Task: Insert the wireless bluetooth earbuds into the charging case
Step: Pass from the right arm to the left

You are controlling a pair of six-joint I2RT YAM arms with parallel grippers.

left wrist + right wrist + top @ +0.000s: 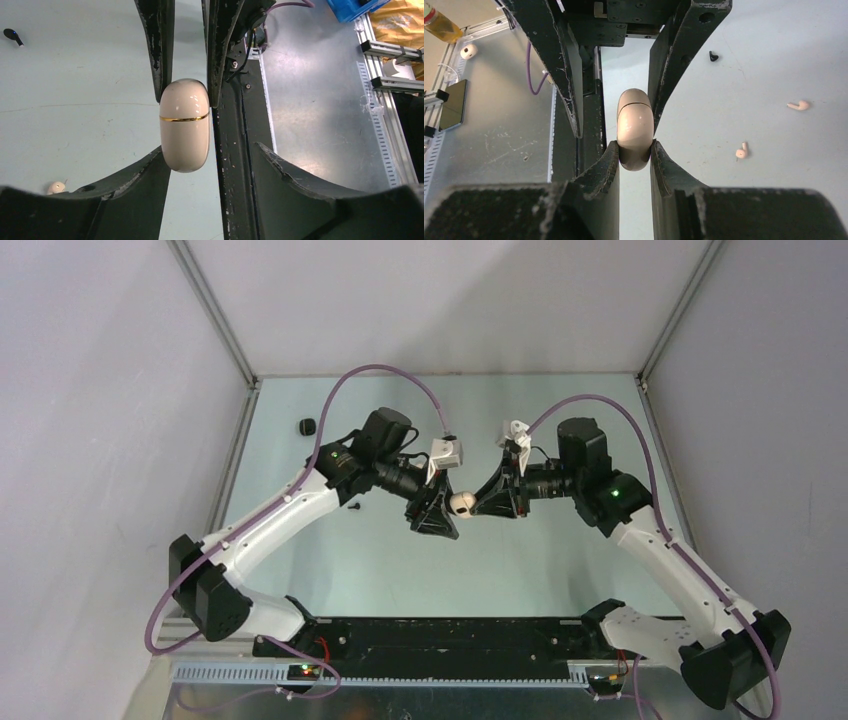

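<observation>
Right hand (635, 146) clamped on white charging case (461, 503), lid closed, above surface (774, 190). Left hand (210, 148) half-open, straddling case's other end, one finger touching. Two white earbuds (741, 151) and black earbud (713, 56) loose on surface.

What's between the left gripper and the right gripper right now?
The closed white charging case: the right gripper pinches one end, the left gripper stands open around the other. Shows in the top view and both wrist views.
</observation>
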